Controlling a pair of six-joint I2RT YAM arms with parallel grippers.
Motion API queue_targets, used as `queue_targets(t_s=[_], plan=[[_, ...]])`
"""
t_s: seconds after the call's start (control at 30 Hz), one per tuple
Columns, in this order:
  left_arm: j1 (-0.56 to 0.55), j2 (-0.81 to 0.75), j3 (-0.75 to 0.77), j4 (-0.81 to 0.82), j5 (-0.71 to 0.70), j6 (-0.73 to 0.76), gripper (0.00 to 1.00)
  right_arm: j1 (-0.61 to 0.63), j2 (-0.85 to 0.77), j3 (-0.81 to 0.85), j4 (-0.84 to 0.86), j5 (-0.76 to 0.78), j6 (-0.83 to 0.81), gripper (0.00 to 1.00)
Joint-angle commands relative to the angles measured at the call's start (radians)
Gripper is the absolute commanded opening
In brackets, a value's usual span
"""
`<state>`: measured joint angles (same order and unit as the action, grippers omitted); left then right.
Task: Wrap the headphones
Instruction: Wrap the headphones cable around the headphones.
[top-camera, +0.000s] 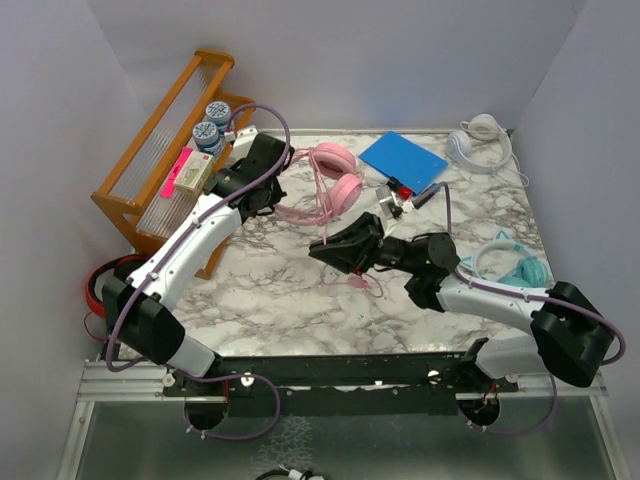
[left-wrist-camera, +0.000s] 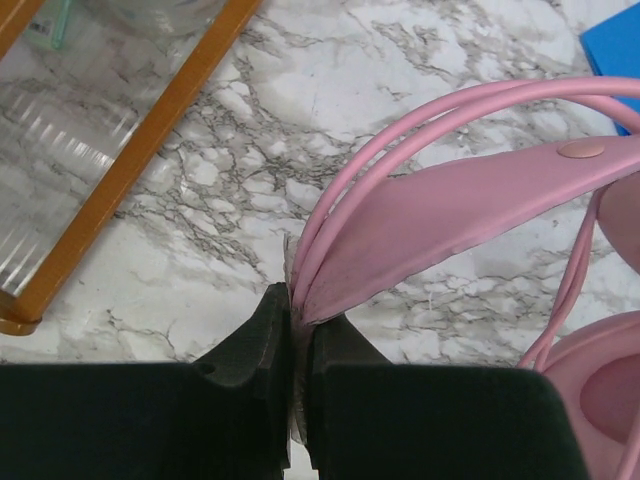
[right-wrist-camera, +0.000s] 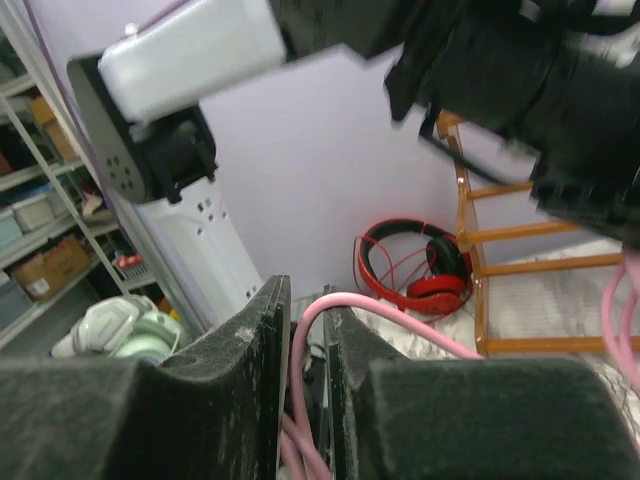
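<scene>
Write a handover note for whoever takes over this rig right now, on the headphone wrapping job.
Left pincer: shut on the headband of the pink headphones, far left on the table.
Right pincer: mid-table, with the pink cable running between its fingers; whether it grips is unclear.
White headphones at the far right corner and teal headphones at the right edge, neither in a pincer.
Done: no wrapped cable visible.
Left: wind the pink cable, then the white and teal pairs.

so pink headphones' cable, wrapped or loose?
Loose. The pink cable strings out from the pink headphones to the right end effector and passes between its jaws, rather than lying bundled.
</scene>
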<state>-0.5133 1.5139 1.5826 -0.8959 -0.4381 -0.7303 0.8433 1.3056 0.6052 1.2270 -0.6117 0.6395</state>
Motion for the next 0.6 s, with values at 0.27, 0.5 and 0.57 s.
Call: queue_targets(t_s=[0.27, 0.5, 0.57], plan=[[0.007, -0.201, -0.253, 0.451, -0.193, 0.144, 0.00, 0.009, -0.017, 0.307, -0.346, 0.159, -0.055, 0.19], [-0.003, -0.287, -0.422, 0.621, -0.195, 0.346, 0.00, -0.052, -0.103, 0.376, -0.558, 0.208, -0.079, 0.17], [-0.010, -0.302, -0.464, 0.656, -0.192, 0.393, 0.00, -0.076, -0.119, 0.393, -0.604, 0.201, -0.076, 0.18]])
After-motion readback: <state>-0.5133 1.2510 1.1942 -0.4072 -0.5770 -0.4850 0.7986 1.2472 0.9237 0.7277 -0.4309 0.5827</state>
